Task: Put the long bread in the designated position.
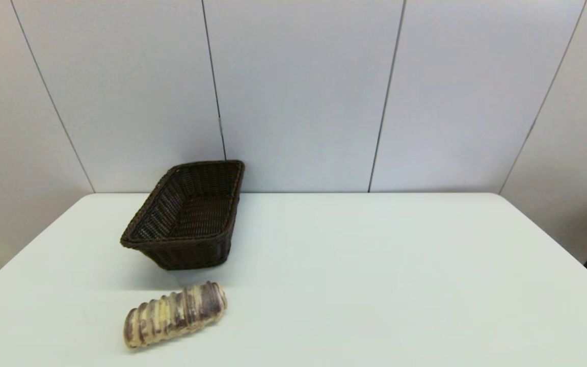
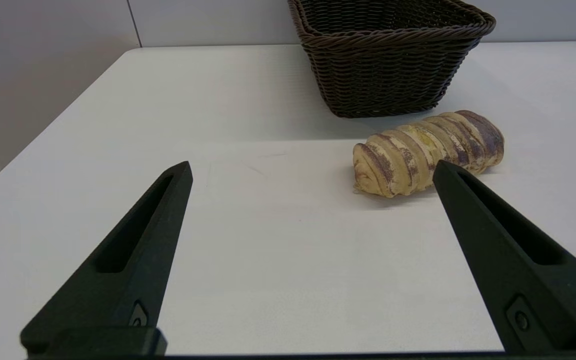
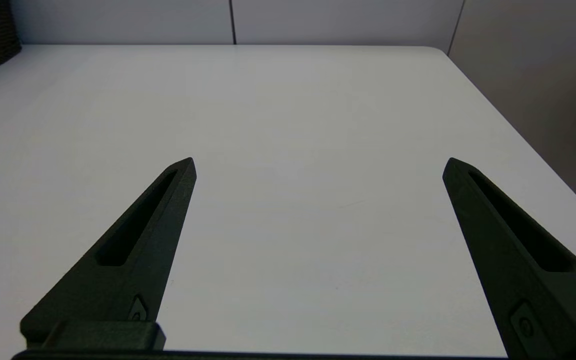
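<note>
Left gripper (image 2: 312,168) low over the white table (image 1: 375,265), its two long black fingers (image 2: 158,220) spread wide, holding nothing and touching nothing, short of the long ridged tan-yellow bread with purple-brown stripes (image 2: 428,152). That long bread (image 1: 175,314) flat on the table just in front of the dark woven wicker basket (image 1: 187,214), near it but apart, outside it. Right gripper (image 3: 319,165) well to the right of the basket, fingers (image 3: 498,225) likewise wide apart, gripping nothing.
</note>
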